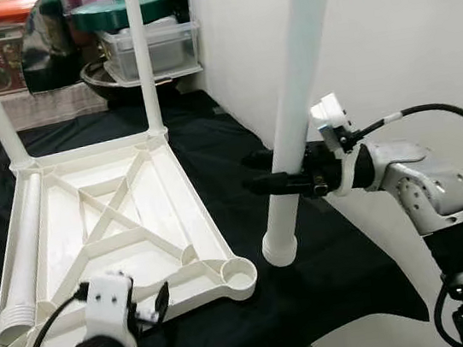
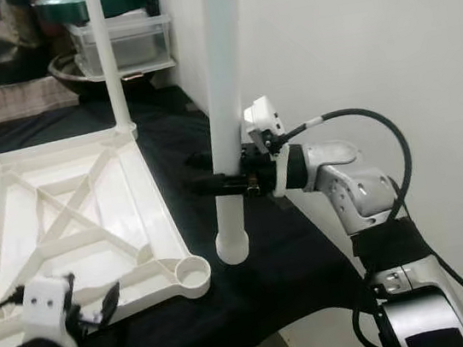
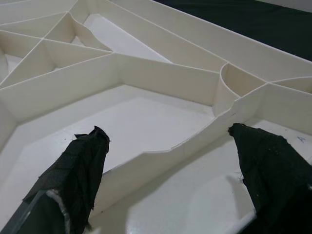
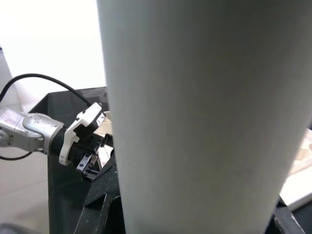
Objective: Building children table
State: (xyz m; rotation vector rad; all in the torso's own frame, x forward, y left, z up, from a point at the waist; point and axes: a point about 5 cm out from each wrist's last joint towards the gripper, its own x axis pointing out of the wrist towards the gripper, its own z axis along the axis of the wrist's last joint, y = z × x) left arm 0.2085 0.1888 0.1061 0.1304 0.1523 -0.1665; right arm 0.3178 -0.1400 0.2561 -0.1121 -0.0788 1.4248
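Legs [image 1: 145,60] are standing in two sockets (far ones); right end effector [image 1: 276,171] is gripping a third leg [image 1: 296,112], left end effector [image 1: 151,306] gaping wide over the tabletop [image 1: 112,216].

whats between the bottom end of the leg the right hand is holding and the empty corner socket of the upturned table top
Only a bare strip of black cloth separates the white plastic leg from the round corner socket of the white ribbed table top, seen in both eye views.

no legible text or labels
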